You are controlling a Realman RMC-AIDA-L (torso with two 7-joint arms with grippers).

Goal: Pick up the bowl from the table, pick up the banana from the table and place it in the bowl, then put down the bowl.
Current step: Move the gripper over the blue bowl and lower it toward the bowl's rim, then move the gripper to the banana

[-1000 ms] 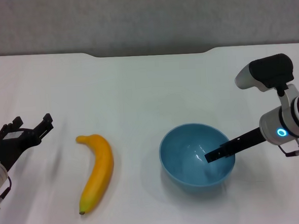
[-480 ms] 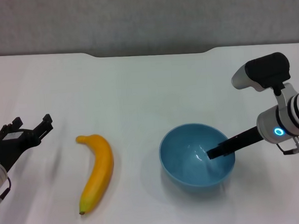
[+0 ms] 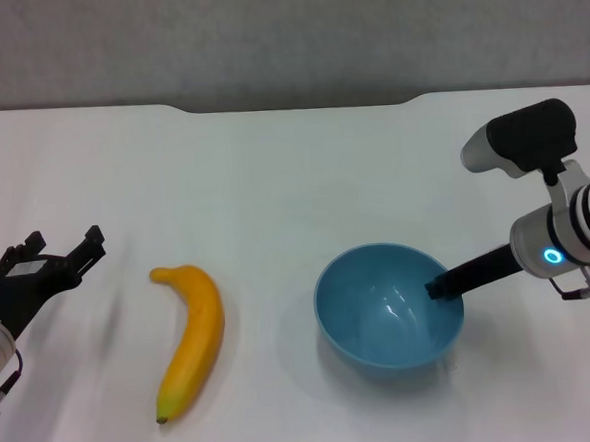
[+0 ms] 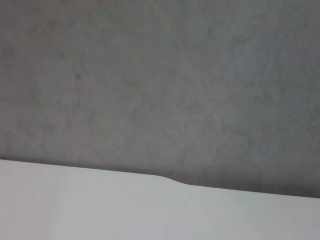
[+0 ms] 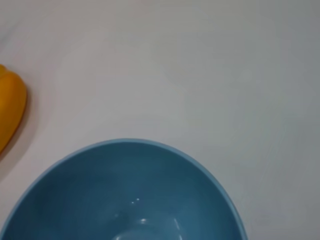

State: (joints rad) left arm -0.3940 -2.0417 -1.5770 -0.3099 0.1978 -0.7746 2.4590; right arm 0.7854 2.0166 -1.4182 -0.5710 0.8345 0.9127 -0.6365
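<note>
White counter [image 3: 272, 172]: bowl [image 3: 389, 310] resting right of banana [image 3: 192, 337]. Right hand [image 3: 437, 288] at bowl's right rim, grip indiscernible; left hand [image 3: 65, 257] parked, spread open. Right wrist: bowl [image 5: 125, 195] close, banana [image 5: 11, 107] beside. Best pinched squarely across rim, lifted level.

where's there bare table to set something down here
Widest free stretch: the far half of the table, from the notch down to the banana and bowl. A narrower strip lies between those two. Crowded: the bowl's right rim, where the right gripper reaches in, and the left edge by the left gripper.
</note>
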